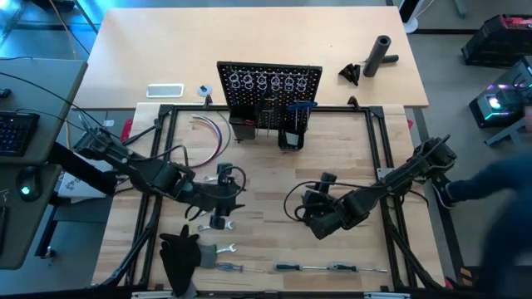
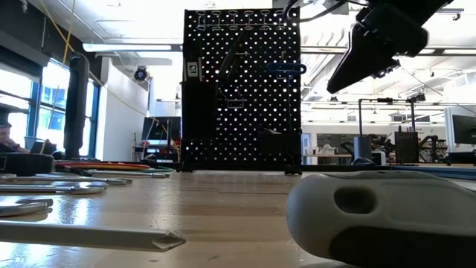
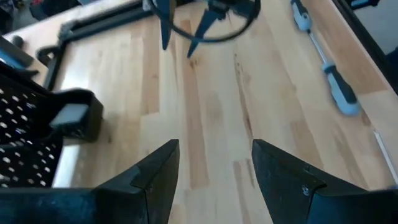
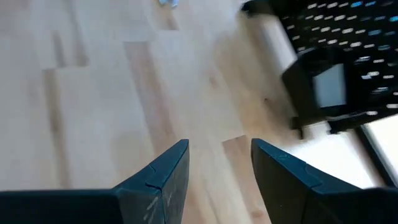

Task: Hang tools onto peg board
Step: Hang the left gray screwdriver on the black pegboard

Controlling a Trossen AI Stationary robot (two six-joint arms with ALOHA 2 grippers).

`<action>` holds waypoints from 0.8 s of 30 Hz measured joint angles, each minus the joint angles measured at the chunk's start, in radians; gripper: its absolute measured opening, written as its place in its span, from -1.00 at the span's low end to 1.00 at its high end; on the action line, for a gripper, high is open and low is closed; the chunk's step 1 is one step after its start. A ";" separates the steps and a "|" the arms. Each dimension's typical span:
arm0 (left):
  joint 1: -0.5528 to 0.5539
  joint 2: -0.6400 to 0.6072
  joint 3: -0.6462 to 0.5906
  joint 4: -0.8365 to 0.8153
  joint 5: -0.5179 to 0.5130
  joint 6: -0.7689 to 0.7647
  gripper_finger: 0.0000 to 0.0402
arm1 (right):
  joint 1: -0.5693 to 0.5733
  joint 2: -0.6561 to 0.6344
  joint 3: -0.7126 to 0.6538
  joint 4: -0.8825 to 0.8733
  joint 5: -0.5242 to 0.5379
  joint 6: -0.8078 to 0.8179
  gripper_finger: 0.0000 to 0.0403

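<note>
Tools [image 1: 287, 267] lie on the table; both end effectors, left [image 3: 214, 165] and right [image 4: 219, 163], gape empty.

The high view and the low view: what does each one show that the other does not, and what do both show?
Only the high view shows both arms over the table, the left pincer, open and empty, the bundle of coloured wires, and the tools lying in a row along the near edge. Only the low view shows the room behind the table and the holes across the board's face. Both show the peg board standing upright with a blue-handled tool already hanging on it.
</note>
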 joint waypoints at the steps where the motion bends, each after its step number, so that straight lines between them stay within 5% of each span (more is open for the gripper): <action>1: -0.007 0.000 -0.012 0.001 0.000 -0.015 -0.02 | 0.000 0.000 0.000 0.010 -0.022 -0.011 -0.17; 24: -0.227 0.021 -0.188 0.077 0.008 -0.373 -0.02 | 0.133 0.068 0.000 0.562 -0.425 -0.236 -0.17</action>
